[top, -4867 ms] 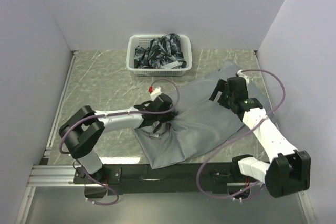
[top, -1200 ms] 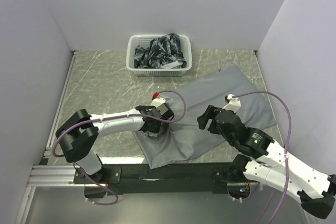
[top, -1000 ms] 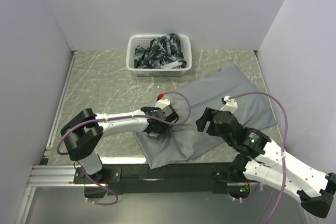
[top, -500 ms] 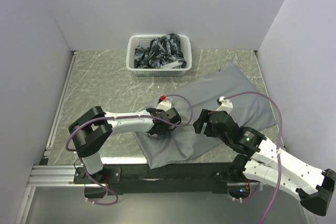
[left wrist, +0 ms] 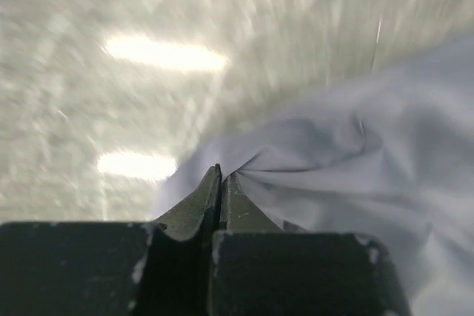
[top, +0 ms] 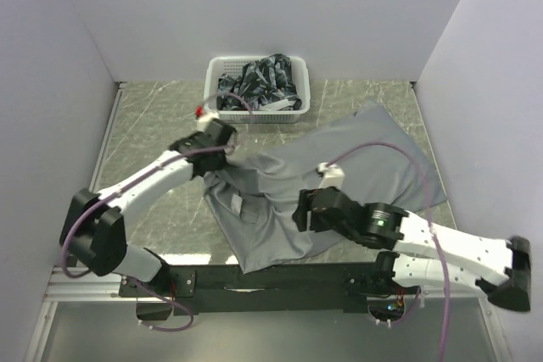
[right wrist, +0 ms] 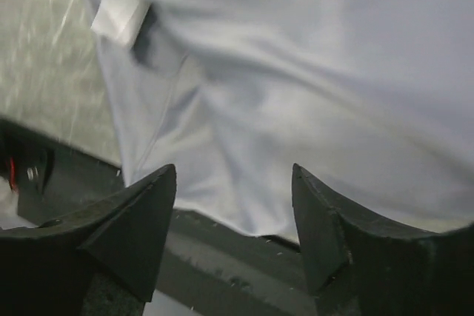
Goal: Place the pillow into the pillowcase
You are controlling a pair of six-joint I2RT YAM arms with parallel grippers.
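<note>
- Your left gripper (top: 226, 152): jaws clamped on a fold of the pillowcase (top: 356, 167).
- Your right gripper (top: 303, 214): jaws open over it.
- Pillowcase spans the table (top: 161, 125), near edge to right edge.

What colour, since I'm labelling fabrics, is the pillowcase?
The pillowcase is plain grey, seen best in the top external view.

Plain grey pillowcase (top: 339, 167), white basket (top: 257, 110)
</note>
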